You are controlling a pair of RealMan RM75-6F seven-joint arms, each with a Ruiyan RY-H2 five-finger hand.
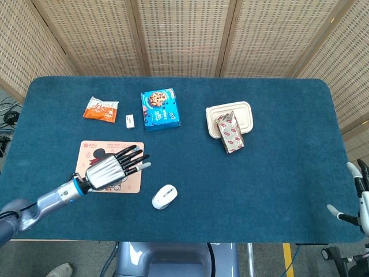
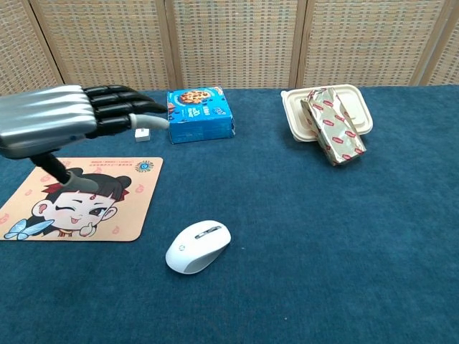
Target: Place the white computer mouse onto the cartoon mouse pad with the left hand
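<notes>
We see the left robot hand (image 1: 109,169) above the flat rectangular cartoon-girl mouse pad (image 1: 92,151), fingers (image 2: 115,107) extended and spread, holding nothing. The white oval computer mouse (image 1: 164,196) lies on the blue felt counter (image 1: 277,173), just right of the pad's near corner, apart from the hand. The right robot hand (image 1: 357,199) sits at the counter's right edge, only partly in frame; fingers apart, nothing held. Farther back: an orange snack packet (image 1: 101,108), a small white block (image 1: 130,120), a blue cookie box (image 1: 159,108), and a patterned wrapped packet (image 1: 229,132) leaning on a beige lidded tray (image 1: 245,112).
</notes>
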